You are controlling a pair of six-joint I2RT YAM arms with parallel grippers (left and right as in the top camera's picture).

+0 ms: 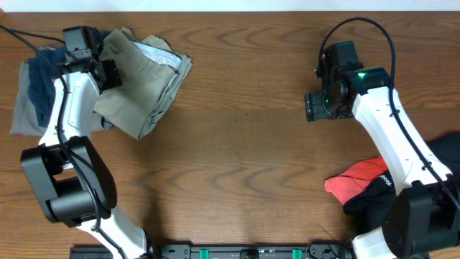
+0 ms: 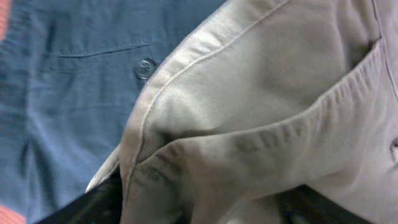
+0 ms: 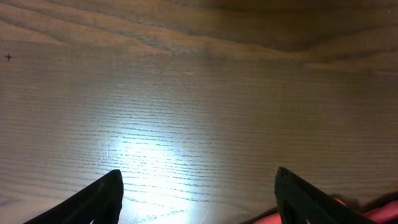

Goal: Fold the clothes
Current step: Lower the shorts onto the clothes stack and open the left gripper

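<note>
At the table's (image 1: 244, 144) far left corner, the khaki shorts (image 1: 147, 86) lay crumpled, partly over a dark blue garment (image 1: 39, 79). The left hand (image 1: 109, 73) sat pressed into them, its fingers (image 2: 93, 205) spread wide with khaki fabric bunched between. The right hand (image 1: 316, 108) hung wide open over bare wood, well apart from the shorts, with red (image 1: 359, 180) and black (image 1: 370, 198) clothes by its base.

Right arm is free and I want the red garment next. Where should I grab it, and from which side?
Probably take the red garment by its free edge toward the middle of the table, coming down from that side. The black garment overlaps its other side, so a grip there could drag both. The right end effector is open and holds nothing.
</note>
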